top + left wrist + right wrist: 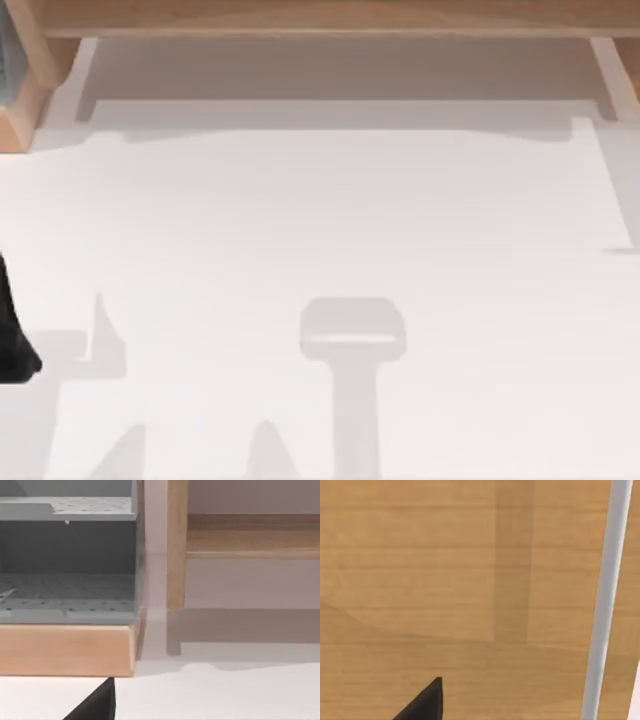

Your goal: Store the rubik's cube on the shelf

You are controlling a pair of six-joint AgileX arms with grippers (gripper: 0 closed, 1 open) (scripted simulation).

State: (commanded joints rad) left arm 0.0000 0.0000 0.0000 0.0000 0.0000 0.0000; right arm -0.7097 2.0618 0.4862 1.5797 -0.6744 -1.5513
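Rubik's cube: can't spot it, so can't say where it sits. Right claw [427, 702] hangs close over the shelf [420, 580] wood; grip state can't tell. Left arm [12, 340] idles well below the shelf [330, 15], at worktop [320, 220] edge. IMO release low & gently, pull back slow.

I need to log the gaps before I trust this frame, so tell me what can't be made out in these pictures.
- Left gripper: in the left wrist view the frame edge cuts off all but one dark fingertip, so open or shut is unknowable.
- Right gripper: in the right wrist view, again just a dark tip over the wooden board.
- Shelf: the top view's upper edge cuts it off, hiding what rests on it.
- Grey rack: cropped in the left wrist view.
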